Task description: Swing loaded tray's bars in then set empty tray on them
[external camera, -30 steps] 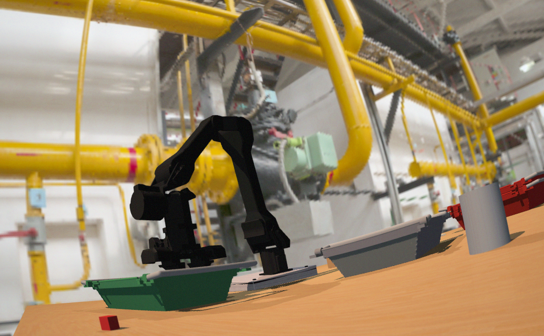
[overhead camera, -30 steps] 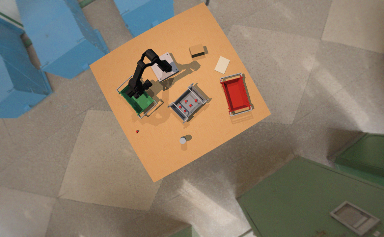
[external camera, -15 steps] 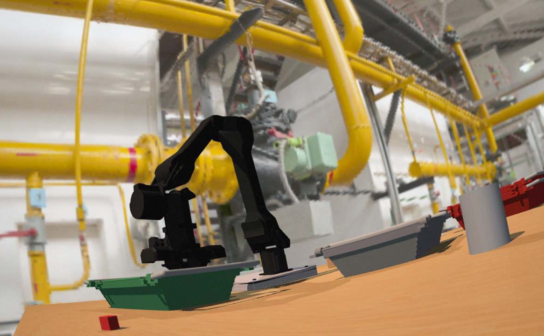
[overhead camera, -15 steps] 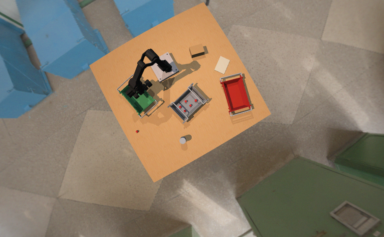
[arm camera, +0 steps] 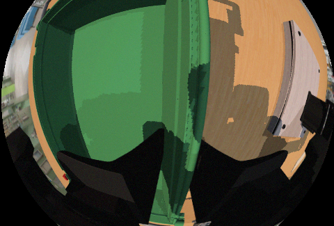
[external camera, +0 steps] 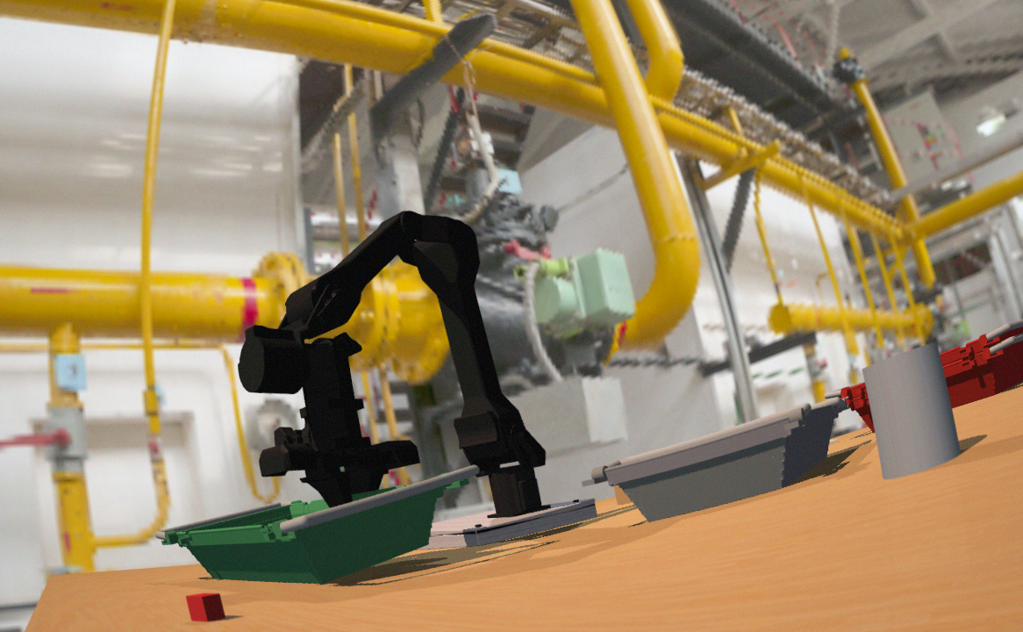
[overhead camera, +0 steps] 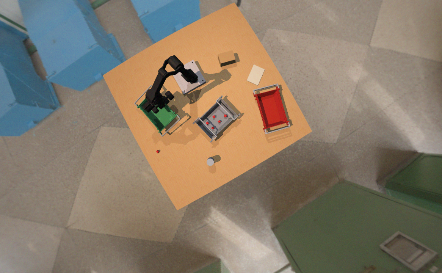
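Observation:
A green empty tray [overhead camera: 165, 116] [external camera: 374, 538] [arm camera: 104, 59] beside the robot base is tilted, its side nearest the base lifted off the table, its wire bars swung out past its ends. My gripper [overhead camera: 162, 103] [external camera: 342, 496] [arm camera: 172, 133] is shut on its long side wall nearest the base, one finger inside and one outside. The grey loaded tray [overhead camera: 202, 128] [external camera: 704, 479] stands mid-table with several small red blocks [overhead camera: 219, 121] inside. One bar [overhead camera: 207, 127] crosses its top near the lower-left end; the other lies along the upper-right end and seems turned in. The fingertips are partly hidden by the tray in the exterior view.
A red tray [overhead camera: 272, 108] [external camera: 986, 373] stands at the far right. A grey cylinder [overhead camera: 210, 162] [external camera: 911, 412] stands near the grey tray. A loose red block [overhead camera: 157, 151] [external camera: 204, 606] lies near the edge. A tan box [overhead camera: 227, 57] and a cream card [overhead camera: 256, 74] lie beyond the base.

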You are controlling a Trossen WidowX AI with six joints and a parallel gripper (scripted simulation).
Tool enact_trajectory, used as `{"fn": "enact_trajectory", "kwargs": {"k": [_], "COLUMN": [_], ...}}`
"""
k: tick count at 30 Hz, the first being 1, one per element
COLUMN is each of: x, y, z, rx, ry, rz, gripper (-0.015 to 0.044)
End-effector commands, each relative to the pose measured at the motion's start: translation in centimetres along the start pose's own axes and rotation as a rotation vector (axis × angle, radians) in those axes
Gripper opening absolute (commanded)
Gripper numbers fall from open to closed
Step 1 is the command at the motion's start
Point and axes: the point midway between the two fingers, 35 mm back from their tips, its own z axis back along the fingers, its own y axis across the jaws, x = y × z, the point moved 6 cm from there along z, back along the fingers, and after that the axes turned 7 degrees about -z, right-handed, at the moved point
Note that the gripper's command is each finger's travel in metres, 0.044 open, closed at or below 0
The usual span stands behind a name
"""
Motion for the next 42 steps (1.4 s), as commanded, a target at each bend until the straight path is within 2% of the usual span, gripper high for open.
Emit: {"fn": "enact_trajectory", "kwargs": {"k": [1, 7, 24, 42], "x": [0.0, 0.0, 0.0, -0.5], "y": [-0.1, -0.4, -0.2, 2.6], "z": [2.3, 5.5, 5.9, 11.8], "rx": [0.003, 0.003, 0.003, 0.006], "ry": [0.002, 0.002, 0.002, 0.002], "rz": [0.002, 0.002, 0.002, 0.002], "gripper": [0.0, 0.0, 0.0, 0.0]}}
